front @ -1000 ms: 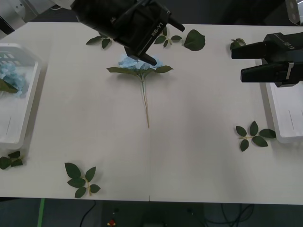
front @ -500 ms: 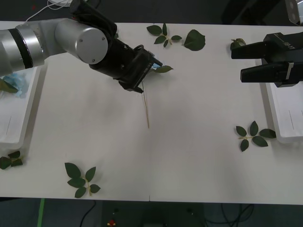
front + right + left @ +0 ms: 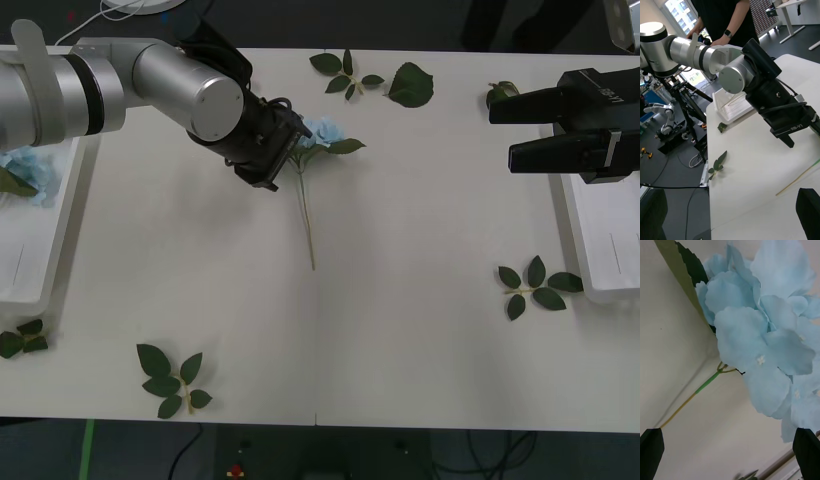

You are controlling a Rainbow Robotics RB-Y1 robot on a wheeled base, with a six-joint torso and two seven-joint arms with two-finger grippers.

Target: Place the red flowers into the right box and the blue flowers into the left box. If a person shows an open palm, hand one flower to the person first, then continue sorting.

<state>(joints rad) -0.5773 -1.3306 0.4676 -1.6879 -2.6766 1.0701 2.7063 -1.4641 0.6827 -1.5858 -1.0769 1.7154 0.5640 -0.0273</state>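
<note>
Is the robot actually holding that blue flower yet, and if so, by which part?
Not yet. The left gripper is open beside the blue flower on the table; the right gripper holds nothing.

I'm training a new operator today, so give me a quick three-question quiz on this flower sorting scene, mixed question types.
1. True or false: the left gripper is at the blue flower on the table.
2. Where is the right gripper?
A. over the table beside the right box
B. inside the left box
C. on a leaf sprig
3. Fill in: the left box holds a ____ flower.

Key: 1 true; 2 A; 3 blue.
</note>
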